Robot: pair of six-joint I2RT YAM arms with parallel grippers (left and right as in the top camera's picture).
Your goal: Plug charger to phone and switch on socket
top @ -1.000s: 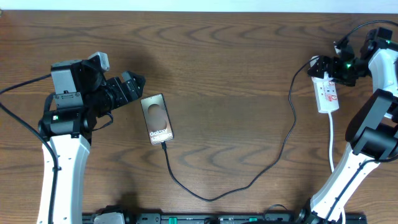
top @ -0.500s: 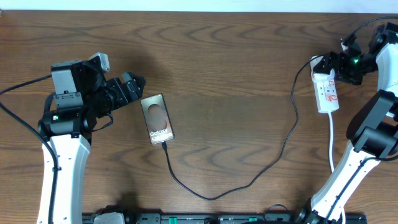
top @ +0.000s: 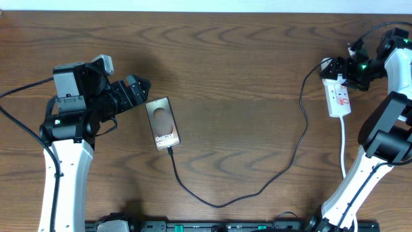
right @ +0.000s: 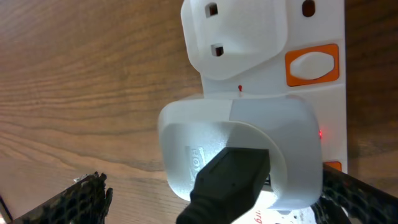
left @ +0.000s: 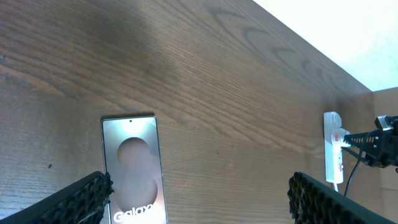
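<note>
The right hand (top: pixel 343 69) hovered over the far end of the socket (top: pixel 339 98) with its jaws spread wide and nothing held; in its wrist view the white adapter (right: pixel 236 146) of the charger (top: pixel 257 187) sat seated in the strip between the two fingertips, a black lead coming out of it toward the camera. The socket lay near the right edge of the table (top: pixel 225 58), its white cord (top: pixel 343 145) trailing back toward the arm's base. Beside the adapter an orange rocker switch (right: pixel 313 65) showed on the strip, a second one peeked in at the bottom edge, and a tiny red light (right: pixel 320 133) glowed level with the adapter; that may mean the outlet was already live, but the pictures did not settle it. From the socket the thin black cable ran in a long loop across the table to the phone (top: pixel 162 121), which lay flat, lettering toward the near side, well apart from the strip on the left half of the table. The cable's tip (top: pixel 170 149) met the phone's near end and looked pushed home, so the plugging step appeared done. The left hand (top: pixel 141 87) hovered high just beside the phone's far corner, also wide and empty. What seemed left, at most, was pressing or confirming the switch under the right hand.
</note>
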